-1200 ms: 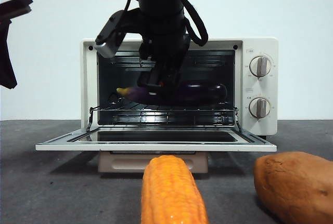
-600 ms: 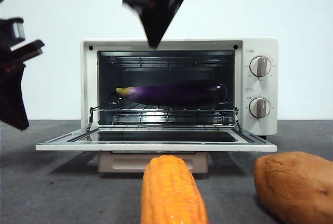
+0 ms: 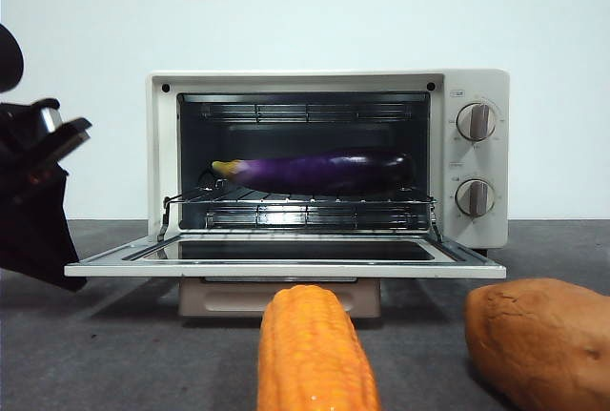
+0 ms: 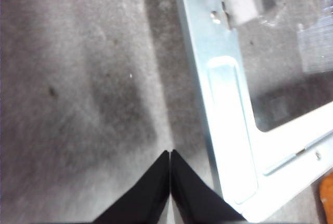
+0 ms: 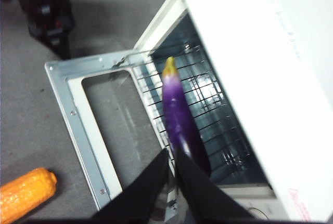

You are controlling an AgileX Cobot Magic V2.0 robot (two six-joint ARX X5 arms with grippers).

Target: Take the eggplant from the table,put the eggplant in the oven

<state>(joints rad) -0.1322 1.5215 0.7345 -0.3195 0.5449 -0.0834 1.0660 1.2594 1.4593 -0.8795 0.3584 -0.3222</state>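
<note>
The glossy purple eggplant (image 3: 319, 171) lies lengthwise on the wire rack inside the cream-white oven (image 3: 477, 158), stem tip to the left, with nothing holding it. The oven door (image 3: 286, 263) hangs open and flat. My right gripper (image 5: 171, 154) is shut and empty, high above the oven, looking down on the eggplant (image 5: 179, 117); it is out of the front view. My left gripper (image 4: 170, 152) is shut and empty, low over the table (image 4: 78, 104) beside the door's left corner (image 4: 223, 109). It shows as a dark shape (image 3: 52, 258) at the left edge.
An orange-yellow corn cob (image 3: 315, 354) lies on the grey table in front of the door, also seen as the corn cob (image 5: 26, 193). A brown-orange sweet potato (image 3: 538, 339) sits at the front right. The left arm (image 5: 49, 11) stands near the door's near left corner.
The right gripper let go of the eggplant on the rack and rose up out of the front view. The left arm came lower and closer to the door's left corner.
</note>
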